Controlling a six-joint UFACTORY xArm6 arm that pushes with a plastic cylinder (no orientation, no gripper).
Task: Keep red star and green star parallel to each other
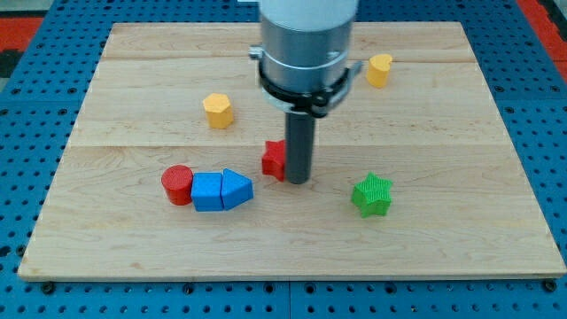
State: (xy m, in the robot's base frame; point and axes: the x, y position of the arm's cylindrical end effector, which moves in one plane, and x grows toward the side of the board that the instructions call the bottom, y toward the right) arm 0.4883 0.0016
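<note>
The red star (274, 159) lies near the middle of the wooden board (133, 106), partly hidden behind my rod. My tip (298, 182) rests on the board, touching the red star's right side. The green star (372, 195) lies to the right of my tip and slightly nearer the view's bottom, apart from it by a clear gap.
A red cylinder (177, 184), a blue cube (207, 190) and a blue wedge-like block (236, 188) sit in a touching row at the left. A yellow hexagonal block (218, 111) lies upper left. A yellow block (379, 69) lies upper right, beside the arm's grey body (306, 44).
</note>
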